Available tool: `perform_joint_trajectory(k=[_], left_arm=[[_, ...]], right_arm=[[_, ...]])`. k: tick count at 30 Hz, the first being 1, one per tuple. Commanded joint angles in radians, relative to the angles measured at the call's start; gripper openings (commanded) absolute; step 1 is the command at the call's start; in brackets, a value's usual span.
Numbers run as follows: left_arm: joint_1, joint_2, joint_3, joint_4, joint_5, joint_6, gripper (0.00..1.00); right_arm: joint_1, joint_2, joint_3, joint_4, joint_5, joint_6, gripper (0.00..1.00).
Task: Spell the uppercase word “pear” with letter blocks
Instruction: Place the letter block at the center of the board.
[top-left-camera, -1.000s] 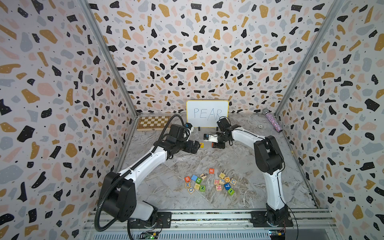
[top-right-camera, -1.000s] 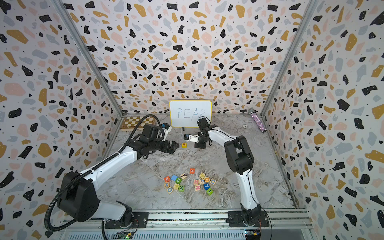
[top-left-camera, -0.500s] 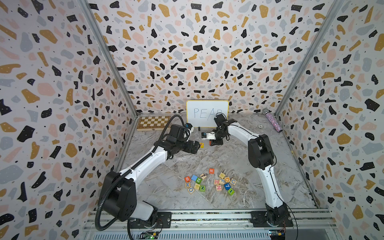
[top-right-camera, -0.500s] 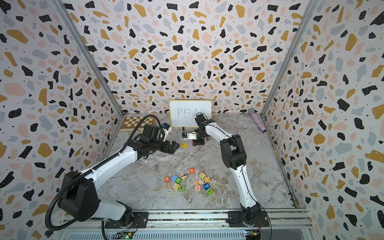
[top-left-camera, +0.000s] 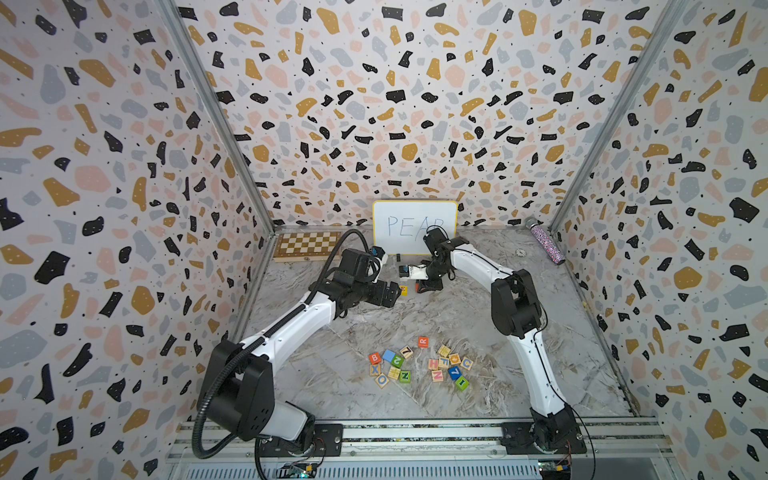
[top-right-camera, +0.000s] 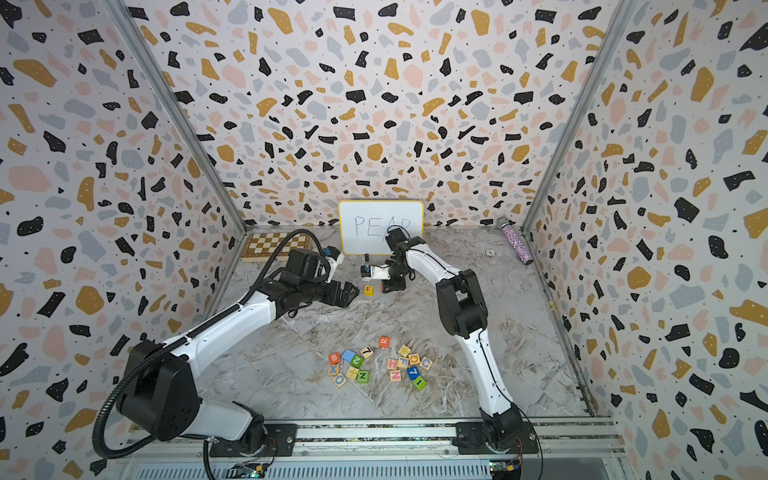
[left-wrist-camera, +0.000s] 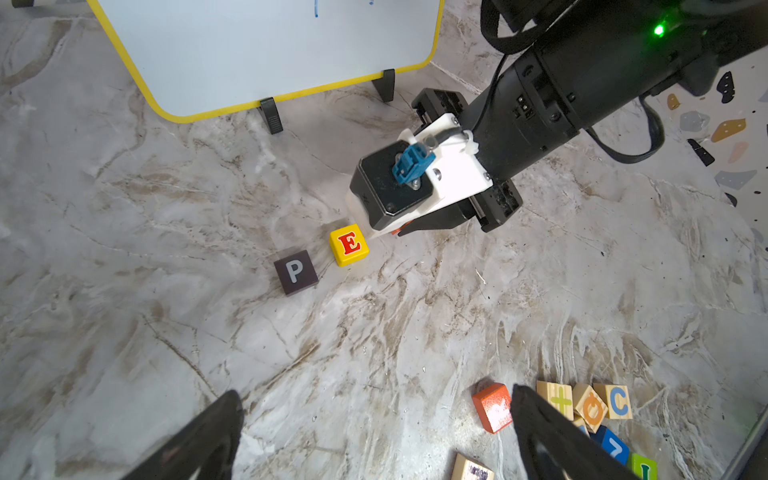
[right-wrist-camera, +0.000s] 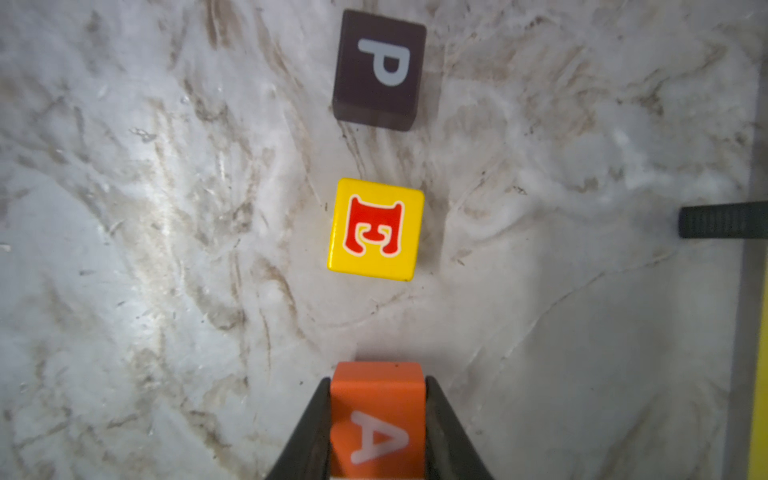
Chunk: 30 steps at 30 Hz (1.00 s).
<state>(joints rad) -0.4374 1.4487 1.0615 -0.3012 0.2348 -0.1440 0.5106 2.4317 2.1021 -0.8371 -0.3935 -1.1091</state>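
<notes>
While right claw (right-wrist-camera: 377, 387) pinches glossy orange A cube (right-wrist-camera: 377, 434), left claw (left-wrist-camera: 374, 409) gapes wide, smooth marbled tabletop (right-wrist-camera: 166, 208)

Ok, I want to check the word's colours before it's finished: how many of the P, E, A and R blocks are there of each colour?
Black: 1, the P block
Yellow: 1, the E block
Orange-red: 2, the A block and the R block
Total: 4

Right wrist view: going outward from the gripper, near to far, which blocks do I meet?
orange-red A block, clamped in the right gripper → yellow E block → black P block
</notes>
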Motion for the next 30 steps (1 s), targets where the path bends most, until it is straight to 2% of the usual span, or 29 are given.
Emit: perform_joint_trajectory(k=[1,15,20,30], left_arm=[[0.006,0.004,-0.011,0.04,0.015,-0.006,0.99],[0.005,0.01,-0.017,0.053,0.018,-0.014,0.99],[0.005,0.003,-0.02,0.057,0.017,-0.01,0.99],[0.006,-0.008,-0.028,0.065,0.014,-0.01,0.99]], right_arm=[[0.007,0.012,0.035,-0.045,-0.02,0.01,0.18],[0.012,0.033,0.037,-0.039,-0.036,0.046,0.26],[0.009,0.034,0.041,-0.017,-0.058,0.085,0.42],[0.009,0.029,0.048,-0.006,-0.035,0.1,0.51]])
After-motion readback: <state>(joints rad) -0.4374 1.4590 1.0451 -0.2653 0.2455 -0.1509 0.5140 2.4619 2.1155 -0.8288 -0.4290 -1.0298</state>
